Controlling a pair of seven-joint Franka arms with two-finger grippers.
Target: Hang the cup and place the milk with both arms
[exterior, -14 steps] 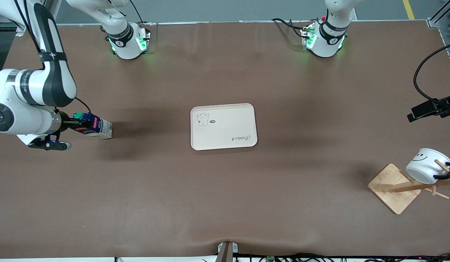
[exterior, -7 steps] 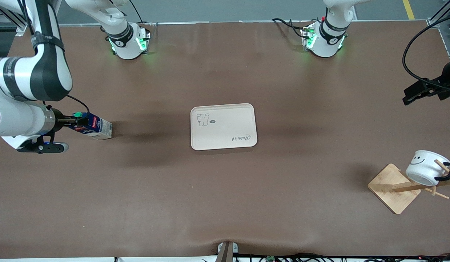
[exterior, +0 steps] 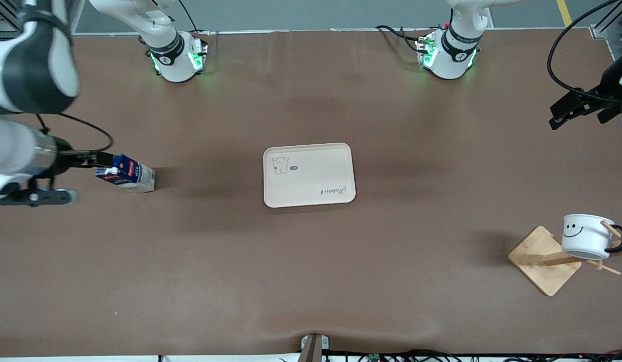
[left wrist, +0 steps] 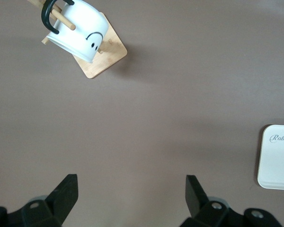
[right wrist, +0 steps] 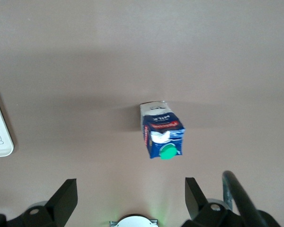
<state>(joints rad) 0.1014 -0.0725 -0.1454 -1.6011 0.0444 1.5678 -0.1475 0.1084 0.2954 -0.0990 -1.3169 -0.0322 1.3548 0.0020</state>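
While both arms hang raised, I note the tray mid-table; the milk stands beside it toward the right arm's end, light but crushable, best pinched across its flat sides. The cup hangs on the rack. Left gripper and right gripper gape, empty.

Brown table under even light; grey floor with yellow line.
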